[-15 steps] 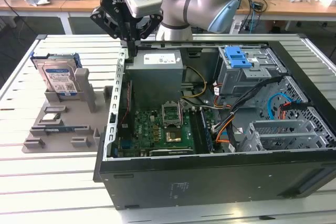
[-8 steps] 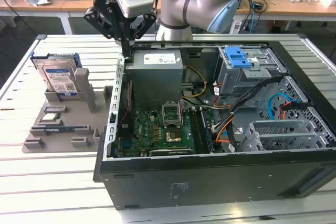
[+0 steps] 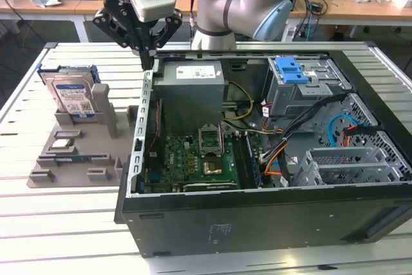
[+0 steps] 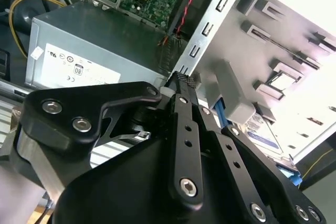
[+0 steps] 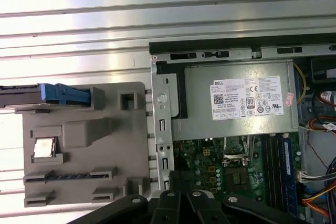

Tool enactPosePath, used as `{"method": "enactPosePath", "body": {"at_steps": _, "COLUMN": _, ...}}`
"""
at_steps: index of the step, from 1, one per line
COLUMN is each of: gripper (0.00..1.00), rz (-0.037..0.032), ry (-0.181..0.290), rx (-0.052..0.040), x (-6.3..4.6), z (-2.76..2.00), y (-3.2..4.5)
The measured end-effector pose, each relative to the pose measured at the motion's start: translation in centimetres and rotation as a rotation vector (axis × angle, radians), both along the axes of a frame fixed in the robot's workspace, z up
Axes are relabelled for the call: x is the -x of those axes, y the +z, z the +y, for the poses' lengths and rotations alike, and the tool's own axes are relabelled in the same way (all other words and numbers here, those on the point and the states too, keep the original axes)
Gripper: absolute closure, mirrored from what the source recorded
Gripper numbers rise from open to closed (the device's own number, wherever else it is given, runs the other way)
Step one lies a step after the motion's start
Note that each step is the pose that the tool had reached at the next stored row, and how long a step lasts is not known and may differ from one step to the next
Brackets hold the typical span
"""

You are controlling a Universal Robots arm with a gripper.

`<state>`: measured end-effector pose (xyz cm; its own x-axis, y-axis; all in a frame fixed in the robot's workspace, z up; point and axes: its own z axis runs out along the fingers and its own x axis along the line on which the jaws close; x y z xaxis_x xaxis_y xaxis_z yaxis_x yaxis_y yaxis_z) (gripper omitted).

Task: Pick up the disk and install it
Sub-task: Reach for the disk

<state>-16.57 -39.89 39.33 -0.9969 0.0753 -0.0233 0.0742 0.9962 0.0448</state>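
Disk [image 3: 72, 96] stands upright in grey holder [image 3: 119, 152], mid-left of exterior view, blue bracket round its top. Gripper [image 3: 149, 62] hangs at upper left-centre, just over back corner of open PC case [image 3: 257, 217]. Fingers pinched together w/ nothing between, well apart from disk.

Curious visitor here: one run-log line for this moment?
gripper: jaws shut, empty, above computer case edge | disk: upright in grey holder | install: not done
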Motion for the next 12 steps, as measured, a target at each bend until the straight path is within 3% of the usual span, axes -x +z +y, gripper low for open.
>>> {"method": "enactPosePath", "body": {"at_steps": 12, "gripper": 0.89, "rz": 0.0, "ry": 0.0, "rx": 0.0001, "x": 1.3, "z": 0.0, "y": 0.0}}
